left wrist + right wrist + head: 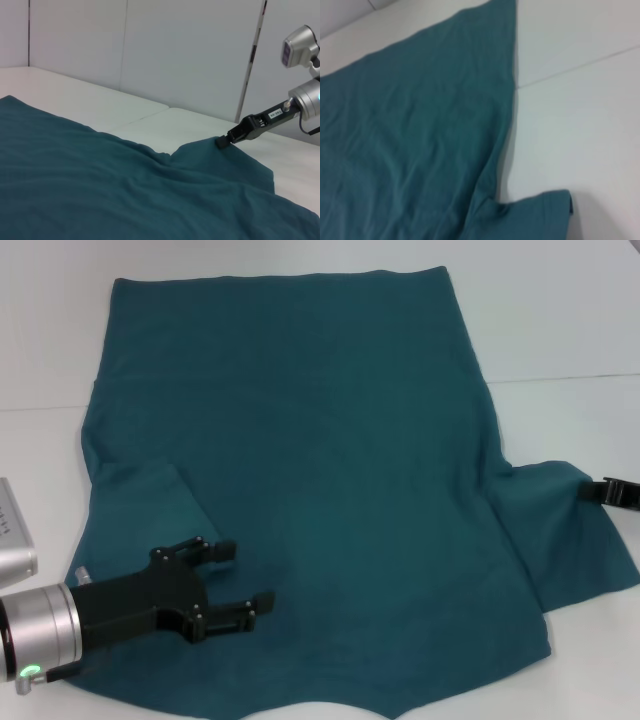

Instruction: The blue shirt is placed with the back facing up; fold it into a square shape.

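Your left gripper (232, 585), jaws apart at lower left, hovers over the blue shirt (330, 450) spread mid-frame, while the right gripper (600, 490) pinches its right sleeve, far edge.

1. The head view looks down from above onto the blue shirt (300, 460) spread over the white table (560, 320).
2. The left wrist view sits low and close, looking across the cloth toward the right gripper (222, 141) at the sleeve.
3. The right wrist view looks down, seemingly nearer, on that sleeve (540, 215), shared by all views.
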Robot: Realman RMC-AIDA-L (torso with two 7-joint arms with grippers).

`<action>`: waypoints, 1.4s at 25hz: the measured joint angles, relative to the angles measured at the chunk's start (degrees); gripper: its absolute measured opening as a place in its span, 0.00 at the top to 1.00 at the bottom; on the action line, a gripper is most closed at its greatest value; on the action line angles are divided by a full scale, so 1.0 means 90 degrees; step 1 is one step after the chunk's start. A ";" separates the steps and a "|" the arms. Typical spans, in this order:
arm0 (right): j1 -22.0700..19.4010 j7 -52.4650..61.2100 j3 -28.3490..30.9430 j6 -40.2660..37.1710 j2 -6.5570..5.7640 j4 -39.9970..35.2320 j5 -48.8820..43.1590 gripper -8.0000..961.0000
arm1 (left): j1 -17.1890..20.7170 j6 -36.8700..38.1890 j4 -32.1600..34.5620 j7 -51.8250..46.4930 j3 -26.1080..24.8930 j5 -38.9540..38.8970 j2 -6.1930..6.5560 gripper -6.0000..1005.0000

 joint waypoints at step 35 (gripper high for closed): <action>0.0497 -0.0134 -0.0227 -0.0243 -0.0105 -0.0274 0.0271 0.99 | -0.0059 -0.0078 0.0001 -0.0112 -0.0001 0.0000 0.0010 0.11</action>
